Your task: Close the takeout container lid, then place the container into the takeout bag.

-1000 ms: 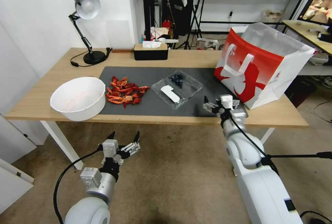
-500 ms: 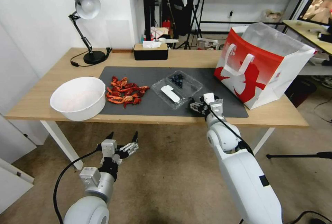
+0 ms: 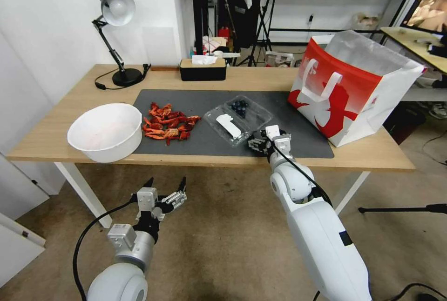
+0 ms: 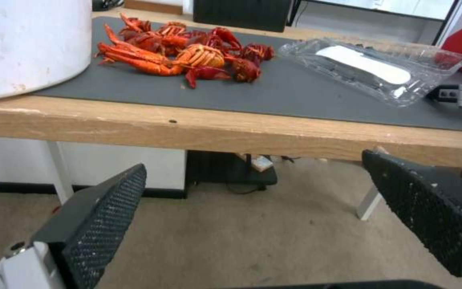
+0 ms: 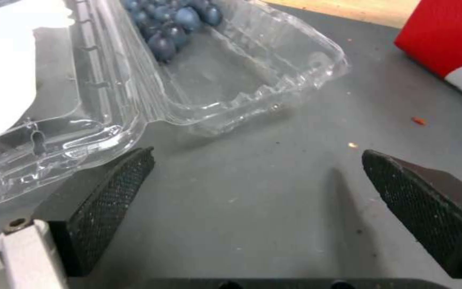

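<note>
Two grippers, both spread and empty. I read right gripper (image 3: 257, 143) as nearer: takeout container (image 5: 199, 68) lies open just ahead, lid (image 5: 44, 120) off its left jaw. Left gripper (image 3: 166, 189) hangs in front of the table edge.

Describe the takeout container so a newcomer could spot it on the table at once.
Start at the big red paper bag on the table's right side. Beside it, on the dark mat, lies the takeout container, spread open. It alone is clear plastic, with blueberries in one half and a white label on the other.
</note>
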You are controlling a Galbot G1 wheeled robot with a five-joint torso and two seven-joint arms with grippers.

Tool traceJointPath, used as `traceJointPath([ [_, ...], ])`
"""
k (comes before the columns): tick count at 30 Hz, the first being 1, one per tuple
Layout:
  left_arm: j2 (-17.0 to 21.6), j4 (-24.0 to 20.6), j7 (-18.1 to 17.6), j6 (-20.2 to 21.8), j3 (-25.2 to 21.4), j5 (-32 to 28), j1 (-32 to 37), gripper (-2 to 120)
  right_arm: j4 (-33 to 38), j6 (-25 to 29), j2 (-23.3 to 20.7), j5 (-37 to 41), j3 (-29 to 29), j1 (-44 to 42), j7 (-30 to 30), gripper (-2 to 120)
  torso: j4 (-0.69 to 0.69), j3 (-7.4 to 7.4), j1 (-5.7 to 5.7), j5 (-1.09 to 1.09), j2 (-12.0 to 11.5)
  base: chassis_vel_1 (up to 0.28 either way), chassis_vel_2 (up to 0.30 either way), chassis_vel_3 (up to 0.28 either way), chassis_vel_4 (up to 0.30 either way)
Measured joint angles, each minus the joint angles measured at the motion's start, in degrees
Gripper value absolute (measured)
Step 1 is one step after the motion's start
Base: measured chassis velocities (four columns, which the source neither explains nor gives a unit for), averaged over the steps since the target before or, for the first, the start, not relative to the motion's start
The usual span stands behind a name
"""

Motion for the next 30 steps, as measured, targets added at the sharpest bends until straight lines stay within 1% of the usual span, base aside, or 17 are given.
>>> traceJointPath([
  [30,0.22,0.36,-0.05,0.07,0.37,-0.04,0.33,100,1.12,-2.49,4.65,3.17,-2.10,0.35,4.53,100,0.01,0.00,0.00,0.00,0.00,0.000,0.000,0.000,0.000],
])
